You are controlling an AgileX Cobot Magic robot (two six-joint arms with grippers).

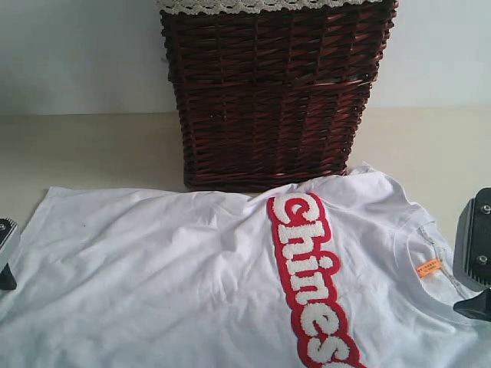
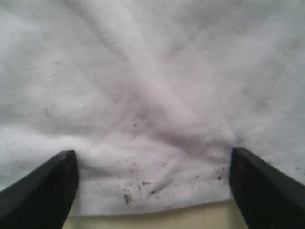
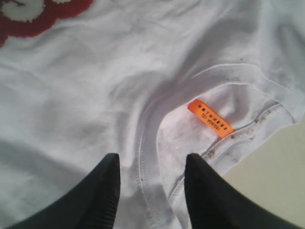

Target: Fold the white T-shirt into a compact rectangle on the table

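At the hem end of the shirt [image 1: 176, 276], the left gripper [image 2: 152, 152] is standing with its jaws fully apart and is gripping nothing. Its two fingers [image 2: 45, 186] are straddling a stretch of the hem [image 2: 157, 191], which is carrying small dark specks [image 2: 129, 183].

At the shirt's collar end, the right gripper [image 3: 151, 156] is holding its jaws partly apart. One finger is sitting on each side of the collar [image 3: 147, 138], and the band is running between them unclamped. The orange tag [image 3: 209, 118] is lying inside the collar, near that gripper.

The shirt is lying front up and creased on the table [image 1: 92, 149], whose bare surface is showing beyond the shirt's far edge. The red-edged letters [image 1: 311, 276] are running across the chest.

Behind the shirt, the basket [image 1: 268, 100] is standing upright on the table, its base meeting the shirt's far edge. A lace trim [image 1: 261, 4] is lining the basket's rim.
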